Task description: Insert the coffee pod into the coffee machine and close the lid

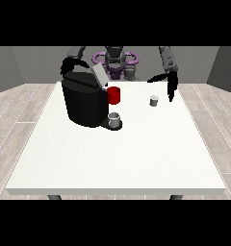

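White table (117, 158): large rectangular top; the near half carries nothing that shows.

Small grey cup (115, 120): upright on the black base of the coffee machine, on the machine's side toward the table's right edge, nearest of the items to the table's near edge.

Coffee machine (83, 101): black, bulky body, standing on the far-left part of the table. Its grey lid (99, 75) is tilted up, open, at the top of the body.

Red pod holder: part of the machine, on its side toward the right edge, above the grey cup.

Coffee pod (154, 100): small, pale, standing on the table toward the far-right corner, well apart from the machine, untouched by either hand.

Hand at the view's right (170, 85): black, above the table near its far edge, just beside the pod on the right-edge side; fingers straight and pointing down, thumb spread toward the machine, holding nothing.

Hand at the view's left (71, 64): black, behind and above the machine's top near the far-left corner; whether its fingers are apart or together cannot be told.
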Controlling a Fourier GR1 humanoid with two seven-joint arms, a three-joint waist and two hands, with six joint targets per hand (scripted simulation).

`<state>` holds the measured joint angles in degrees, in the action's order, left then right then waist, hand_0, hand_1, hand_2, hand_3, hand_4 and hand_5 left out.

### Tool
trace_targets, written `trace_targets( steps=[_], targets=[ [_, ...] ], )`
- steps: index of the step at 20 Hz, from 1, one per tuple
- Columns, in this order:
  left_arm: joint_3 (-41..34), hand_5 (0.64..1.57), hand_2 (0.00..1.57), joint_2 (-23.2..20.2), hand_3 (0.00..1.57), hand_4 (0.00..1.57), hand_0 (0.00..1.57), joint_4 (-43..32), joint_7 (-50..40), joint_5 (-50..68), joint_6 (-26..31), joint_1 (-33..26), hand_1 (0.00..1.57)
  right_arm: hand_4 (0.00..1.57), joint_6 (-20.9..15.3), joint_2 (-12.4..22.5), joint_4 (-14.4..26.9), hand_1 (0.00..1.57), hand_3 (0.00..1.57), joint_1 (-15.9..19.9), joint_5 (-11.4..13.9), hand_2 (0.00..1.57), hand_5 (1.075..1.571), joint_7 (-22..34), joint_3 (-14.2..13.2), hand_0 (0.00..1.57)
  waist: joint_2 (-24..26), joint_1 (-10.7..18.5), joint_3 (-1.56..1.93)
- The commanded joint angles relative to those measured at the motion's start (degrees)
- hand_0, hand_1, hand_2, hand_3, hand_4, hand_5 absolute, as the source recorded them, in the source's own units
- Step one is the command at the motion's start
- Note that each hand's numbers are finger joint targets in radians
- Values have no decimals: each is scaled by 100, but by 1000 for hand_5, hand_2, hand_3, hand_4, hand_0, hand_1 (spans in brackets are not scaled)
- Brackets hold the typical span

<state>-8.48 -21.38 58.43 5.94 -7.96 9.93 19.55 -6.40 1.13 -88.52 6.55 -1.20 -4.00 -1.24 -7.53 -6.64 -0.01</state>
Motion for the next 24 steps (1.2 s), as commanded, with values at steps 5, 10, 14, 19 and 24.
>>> trace_targets(
  steps=[5, 10, 14, 19, 24],
  targets=[
    [217, 1571, 375, -89, 0, 0, 0, -712, 406, -631, -161, 547, 0, 392, -504, -108, 531, 0, 0, 237, 261, 0, 1571, -210, 214, 0, -309, 102, 0],
    [525, 1571, 718, 82, 349, 0, 647, -791, 81, -977, -119, 150, 647, 423, -149, 240, 923, 0, 0, 139, 124, 0, 1571, 122, -259, 0, 243, 306, 2],
    [457, 1571, 738, -38, 477, 0, 615, -1319, 236, -1318, -485, 699, 615, 410, -179, 107, 1014, 0, 0, 364, 192, 0, 1571, -153, -142, 0, -196, 46, 1],
    [559, 1571, 698, -313, 414, 0, 568, -1743, 747, -1726, -579, 850, 568, 393, -476, -27, 832, 0, 0, 716, 306, 0, 1571, 85, -90, 0, -407, -13, -1],
    [742, 1571, 809, 14, 551, 0, 673, -1771, 479, -2156, -1106, 889, 673, 453, -137, 105, 1053, 0, 0, 374, 165, 0, 1571, 78, -101, 0, 28, -43, 1]
  ],
)
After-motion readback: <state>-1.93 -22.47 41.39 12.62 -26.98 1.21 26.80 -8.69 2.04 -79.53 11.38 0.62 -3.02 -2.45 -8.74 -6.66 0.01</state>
